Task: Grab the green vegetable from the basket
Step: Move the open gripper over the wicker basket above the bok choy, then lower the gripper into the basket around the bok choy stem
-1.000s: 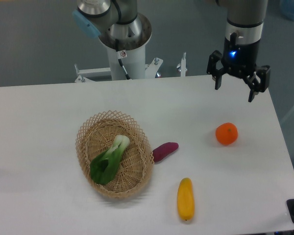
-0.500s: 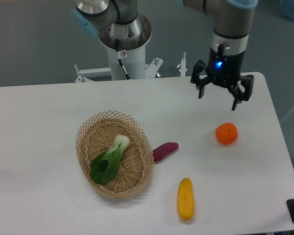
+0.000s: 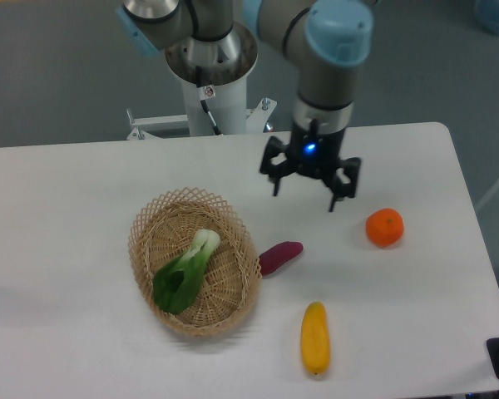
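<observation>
Bok choy is what the task wants lifted, and nothing about it looks handled yet. The gripper hangs above the table with its fingers spread apart and nothing between them, pointing downward, up and to the right of the basket. Nearest below it lies the purple sweet potato, just off the basket's right rim; the orange sits farther right, and the yellow fruit lies toward the table's front edge. The green vegetable rests inside the basket, pale stalk end toward the back and dark leaves toward the front. Judged from this, no step of the pick is done: the approach over the basket, the descent, the closing on the stalk and the lift all remain.
</observation>
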Motion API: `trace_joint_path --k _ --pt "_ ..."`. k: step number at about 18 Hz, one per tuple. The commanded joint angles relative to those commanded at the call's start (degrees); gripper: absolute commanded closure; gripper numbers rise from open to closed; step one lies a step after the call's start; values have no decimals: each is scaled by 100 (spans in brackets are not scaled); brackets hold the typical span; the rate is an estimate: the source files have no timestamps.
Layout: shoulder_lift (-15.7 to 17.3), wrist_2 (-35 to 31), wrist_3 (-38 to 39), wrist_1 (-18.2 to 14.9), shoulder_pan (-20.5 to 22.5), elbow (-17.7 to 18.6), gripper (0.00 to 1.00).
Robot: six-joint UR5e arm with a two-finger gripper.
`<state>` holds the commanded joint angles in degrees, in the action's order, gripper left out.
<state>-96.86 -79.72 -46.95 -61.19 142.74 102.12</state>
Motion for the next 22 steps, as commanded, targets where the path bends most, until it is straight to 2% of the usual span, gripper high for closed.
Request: trace_joint_path --k 4,8,11,17,22 --pt "-123 -70 89 492 -422 518 0" --pt "-368 -88 115 897 -817 827 0" --pt "-658 -289 317 1240 -1054 845 0" --pt "-1072 -466 326 1416 -1292 871 0" --pt "-1204 -527 344 1742 -1354 1091 0"
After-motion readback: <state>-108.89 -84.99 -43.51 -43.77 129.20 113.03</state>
